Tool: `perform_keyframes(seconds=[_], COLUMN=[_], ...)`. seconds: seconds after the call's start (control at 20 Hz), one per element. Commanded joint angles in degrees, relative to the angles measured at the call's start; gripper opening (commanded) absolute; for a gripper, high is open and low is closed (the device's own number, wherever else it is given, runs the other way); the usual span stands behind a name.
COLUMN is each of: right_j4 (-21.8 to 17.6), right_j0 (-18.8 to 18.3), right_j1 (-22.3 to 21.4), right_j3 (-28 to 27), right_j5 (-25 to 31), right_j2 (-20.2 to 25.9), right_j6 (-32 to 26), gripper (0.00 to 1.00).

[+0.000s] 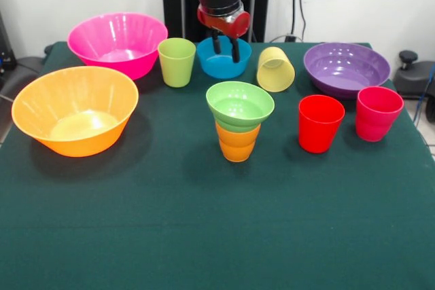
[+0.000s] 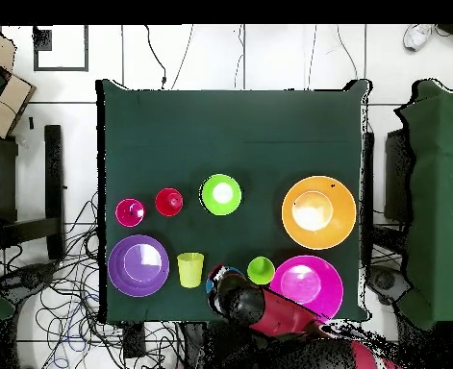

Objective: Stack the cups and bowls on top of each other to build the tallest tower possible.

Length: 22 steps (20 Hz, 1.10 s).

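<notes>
The small light green bowl [image 1: 240, 105] sits on the orange ribbed cup [image 1: 237, 144] at the table's middle, and from overhead the bowl [image 2: 220, 194] hides the cup. My gripper [image 1: 225, 47] is open, with its fingers down in the small blue bowl [image 1: 224, 61] at the far side. In the overhead view the arm covers most of that bowl [image 2: 212, 279]. The lime green cup [image 1: 177, 62] stands left of it. The pale yellow cup [image 1: 275, 69] lies tilted on its side to the right. The red cup [image 1: 320, 123] and pink-red cup [image 1: 378, 113] stand upright at the right.
The large pink bowl [image 1: 117, 42] is at the far left and the large orange bowl [image 1: 75, 110] in front of it. The purple bowl [image 1: 346, 67] is at the far right. Green cloth covers the table [image 1: 204, 236].
</notes>
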Motion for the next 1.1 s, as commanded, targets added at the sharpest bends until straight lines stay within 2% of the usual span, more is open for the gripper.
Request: perform_keyframes(seconds=[0.05,0.7,1.1], right_j4=[0.7,0.2,0.3], right_j0=[1.6,2.5,2.5], right_j1=[2.5,6.5,6.3], right_j3=[-2.0,-4.0,-4.0], right_j5=[-3.5,-6.7,-7.2], right_j2=[5.1,4.0,3.9], right_j6=[9.7,9.9,9.6], gripper=[1.00,1.00,1.00])
